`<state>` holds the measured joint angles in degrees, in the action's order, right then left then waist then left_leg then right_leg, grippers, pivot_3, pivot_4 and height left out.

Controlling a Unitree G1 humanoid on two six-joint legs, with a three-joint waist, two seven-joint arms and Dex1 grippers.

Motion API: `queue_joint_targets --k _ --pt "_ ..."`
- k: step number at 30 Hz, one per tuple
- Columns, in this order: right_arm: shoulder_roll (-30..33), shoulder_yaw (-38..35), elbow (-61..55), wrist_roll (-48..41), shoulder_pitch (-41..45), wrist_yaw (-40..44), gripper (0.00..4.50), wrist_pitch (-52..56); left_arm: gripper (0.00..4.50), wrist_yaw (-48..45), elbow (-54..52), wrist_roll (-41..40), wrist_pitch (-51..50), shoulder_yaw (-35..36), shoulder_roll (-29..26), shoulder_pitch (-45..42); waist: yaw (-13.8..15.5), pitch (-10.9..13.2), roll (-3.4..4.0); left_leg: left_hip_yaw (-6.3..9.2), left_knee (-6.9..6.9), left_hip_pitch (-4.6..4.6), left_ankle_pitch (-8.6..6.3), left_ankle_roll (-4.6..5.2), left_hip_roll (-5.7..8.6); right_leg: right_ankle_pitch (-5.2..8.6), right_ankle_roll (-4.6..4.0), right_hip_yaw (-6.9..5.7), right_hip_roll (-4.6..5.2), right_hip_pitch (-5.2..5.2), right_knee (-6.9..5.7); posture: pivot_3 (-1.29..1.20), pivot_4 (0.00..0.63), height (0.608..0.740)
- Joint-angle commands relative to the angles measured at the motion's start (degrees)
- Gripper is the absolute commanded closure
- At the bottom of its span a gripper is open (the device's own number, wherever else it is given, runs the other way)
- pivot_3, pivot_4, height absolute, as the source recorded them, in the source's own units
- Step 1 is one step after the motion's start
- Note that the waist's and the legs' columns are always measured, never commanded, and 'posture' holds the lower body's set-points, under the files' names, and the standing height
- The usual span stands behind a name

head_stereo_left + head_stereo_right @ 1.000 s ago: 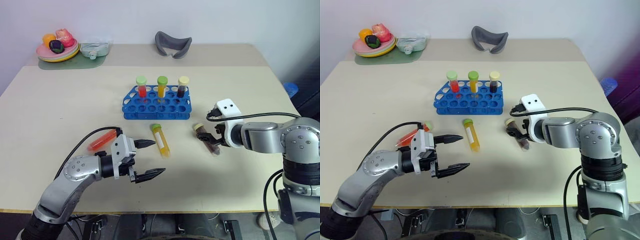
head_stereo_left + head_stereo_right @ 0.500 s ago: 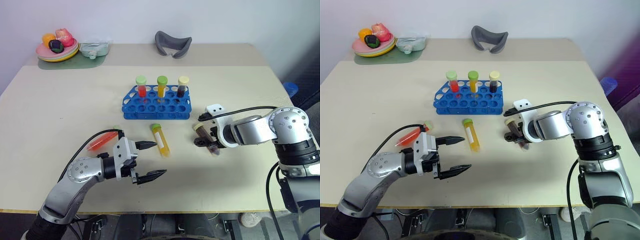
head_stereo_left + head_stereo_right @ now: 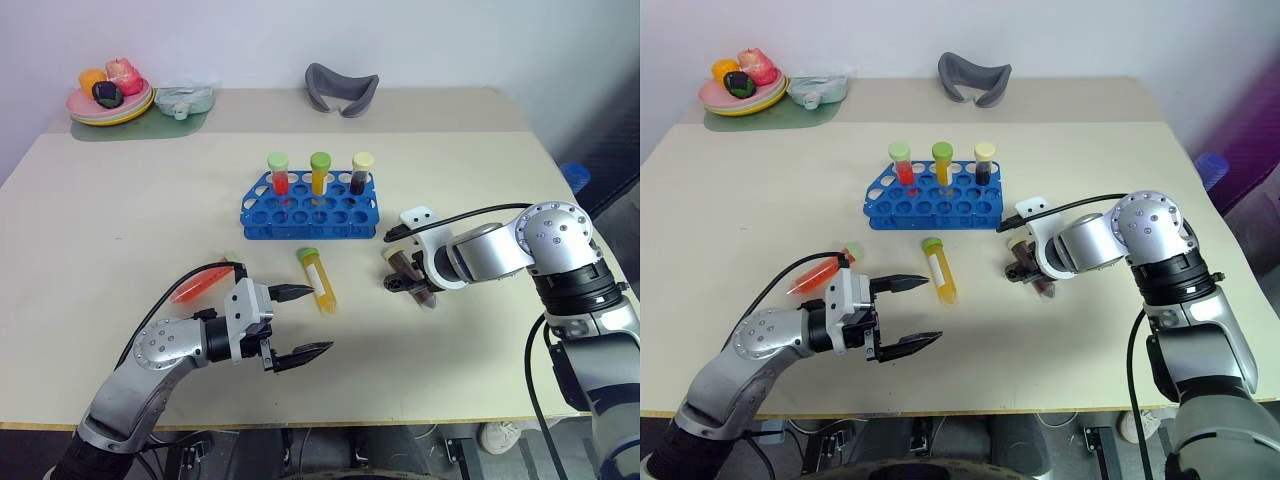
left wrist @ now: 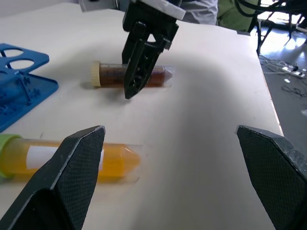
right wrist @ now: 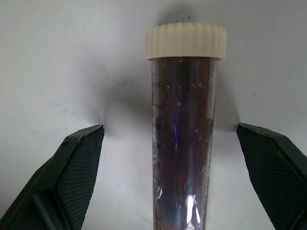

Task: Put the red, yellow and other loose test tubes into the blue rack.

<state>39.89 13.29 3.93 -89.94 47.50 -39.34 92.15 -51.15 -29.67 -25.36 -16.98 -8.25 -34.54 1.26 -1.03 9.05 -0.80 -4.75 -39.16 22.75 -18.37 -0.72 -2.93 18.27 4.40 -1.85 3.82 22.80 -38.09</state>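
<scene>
**Right claw poised over the brown tube**

Big picture first: the table point(image 3: 120, 200) is wide and pale, and the blue rack point(image 3: 310, 205) sits near its middle with three capped tubes standing upright in its back row — red, yellow and dark.

Down to the arms. The right gripper point(image 3: 400, 278) is tipped steeply down at the brown tube point(image 3: 412, 278), which lies flat on the table just in front of the rack's right end. Its fingers are spread wide, one on each side of the tube in the wrist view, clear of the glass, nothing pinched yet. The left gripper point(image 3: 300, 322) hangs level, claw spread and empty, aimed across the table.

Now the loose ones: the yellow tube point(image 3: 318, 280) lies on its side in front of the rack, and the red tube point(image 3: 205, 283) lies beyond the left wrist, partly hidden by the cable.

The risk, as I read it: the tube is round and lying free. If one finger lands first, it could roll off towards the yellow tube. A pinch near the cap could let the heavy end sag or slip out on the lift.
</scene>
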Motion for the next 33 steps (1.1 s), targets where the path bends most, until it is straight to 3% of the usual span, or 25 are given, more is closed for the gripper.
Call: queue_joint_targets --k 1,2,4,7,18,22,29,33 --pt "-0.54 1.59 1.9 2.95 0.48 0.86 0.04 0.35 0.0 -0.38 -0.69 0.18 1.25 -0.06 0.25 -0.21 0.0 -0.01 -0.02 0.0 0.0 -0.02 0.0 0.0 0.0 0.0 0.0 0.0 0.0 -0.02 0.0 0.0 0.15 0.735" --pt "-0.6 1.65 2.01 3.29 0.6 1.18 0.04 0.35 0.0 -0.38 -0.66 0.19 1.27 -0.07 0.24 -0.23 0.0 -0.01 -0.02 0.0 0.0 -0.04 0.0 0.0 0.0 0.0 0.0 0.0 0.0 -0.04 0.0 0.0 0.15 0.735" --pt "-0.68 2.0 2.34 4.29 1.34 2.48 0.55 0.35 0.0 -0.4 -0.56 0.24 1.36 -0.07 0.24 -0.16 0.01 -0.02 -0.02 0.0 0.0 -0.07 0.0 0.0 0.0 0.0 0.0 0.0 0.01 -0.05 0.0 0.0 0.15 0.735" --pt "-0.65 2.4 2.47 5.44 2.17 4.18 1.81 0.35 0.0 -0.34 -0.57 0.31 1.49 -0.05 0.3 0.14 -0.1 -0.01 -0.01 0.0 0.0 -0.07 -0.01 0.01 0.0 0.0 0.0 0.0 0.01 -0.05 0.0 0.0 0.15 0.735" --pt "-0.7 3.1 2.12 9.28 2.62 8.54 1.81 0.35 0.0 0.36 -1.45 0.31 0.82 -0.04 0.61 0.37 -0.16 -0.02 -0.01 0.0 0.03 -0.07 -0.01 0.02 -0.03 0.0 -0.01 0.0 0.02 -0.03 0.01 0.0 0.15 0.735" --pt "-1.04 2.83 1.57 10.37 2.8 9.25 3.46 0.35 0.0 0.57 -1.65 0.13 0.46 0.18 0.47 0.3 -0.11 -0.02 -0.01 0.0 0.03 -0.07 -0.01 0.02 -0.02 0.0 -0.01 0.0 0.02 -0.03 0.01 0.0 0.15 0.735" --pt "-0.93 2.32 -0.86 10.9 3.45 10.76 3.46 0.35 0.0 0.89 -1.66 -0.14 -0.19 0.75 0.31 -0.09 -0.17 0.0 0.01 0.0 0.04 -0.06 -0.01 0.02 -0.02 0.0 -0.02 0.0 0.03 -0.01 0.01 0.0 0.15 0.735" --pt "-0.31 1.26 -9.4 10.95 4.33 17.25 3.46 0.35 0.0 2.33 -1.05 -0.47 -0.41 3.05 0.29 0.47 -0.06 0.07 0.14 0.0 0.04 0.25 -0.01 0.02 -0.02 0.0 -0.01 0.0 0.03 0.3 -0.01 0.0 0.15 0.735"
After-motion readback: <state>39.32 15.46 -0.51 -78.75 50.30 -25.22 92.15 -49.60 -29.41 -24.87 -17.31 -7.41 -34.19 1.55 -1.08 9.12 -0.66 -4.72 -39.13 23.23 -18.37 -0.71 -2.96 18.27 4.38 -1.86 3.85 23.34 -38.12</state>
